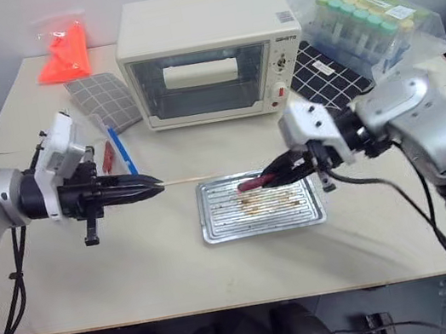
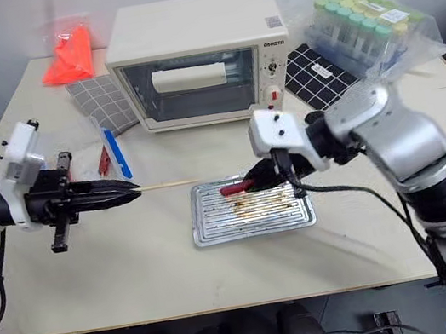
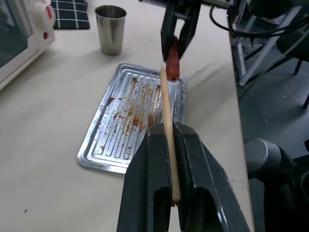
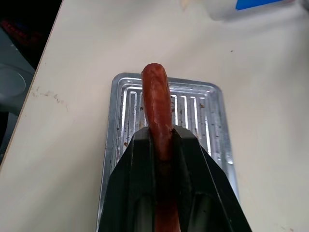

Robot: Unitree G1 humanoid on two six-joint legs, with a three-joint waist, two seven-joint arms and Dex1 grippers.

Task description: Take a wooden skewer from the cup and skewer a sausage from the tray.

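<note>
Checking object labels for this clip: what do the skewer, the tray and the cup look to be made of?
Skewer: pale tan, matte, likely wood or bamboo.
Tray: shiny ridged silver sheet, apparently metal, with brown stains.
Cup: dull silver-grey with soft reflections, probably brushed metal.

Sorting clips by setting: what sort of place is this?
Probably a lab or workshop test bench set up as a kitchen: a toaster oven and stained tray share the plain table with bagged capped tubes.

A cream toaster oven [image 1: 210, 55] stands between orange bag [image 1: 65, 55] and capped tubes [image 1: 362, 17]
</note>
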